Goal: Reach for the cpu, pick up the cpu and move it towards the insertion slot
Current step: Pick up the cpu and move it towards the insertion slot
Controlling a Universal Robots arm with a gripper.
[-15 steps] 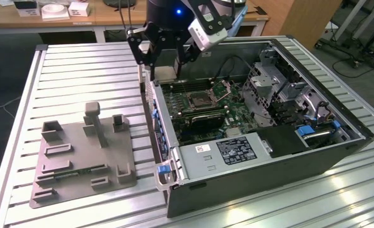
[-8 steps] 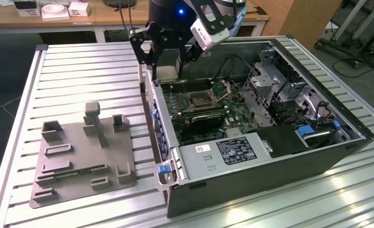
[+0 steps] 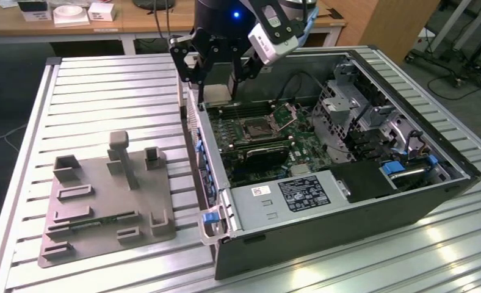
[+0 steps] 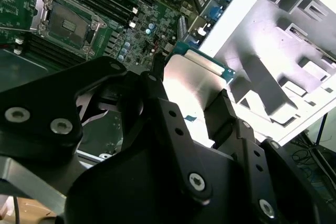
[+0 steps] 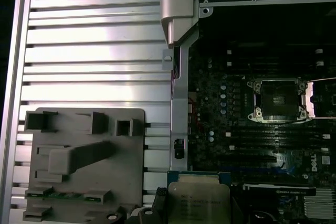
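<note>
One gripper (image 3: 216, 76) grips one cpu (image 3: 216, 91) between its fingers (image 4: 223, 111), above the open computer case's (image 3: 436, 152) wall at the exterior view's left. One insertion slot (image 3: 257, 128) lies open on the green motherboard (image 3: 306, 146), apart from the chip. The cpu's top bears small print, too small to read. One grey fixture (image 3: 102, 201) sits on the slatted table (image 3: 102, 91)

1. You've got the cpu (image 5: 199, 198) showing a smooth, dull silver metal top.
2. The gripper (image 4: 184, 124) holding it is matt black, with bright metal screws.
3. Your insertion slot (image 5: 279, 99) has a shiny metal frame around a dark centre.
4. The fixture (image 3: 106, 198) is matt grey plastic.
5. The table (image 3: 102, 91) is ribbed, glossy metal.
</note>
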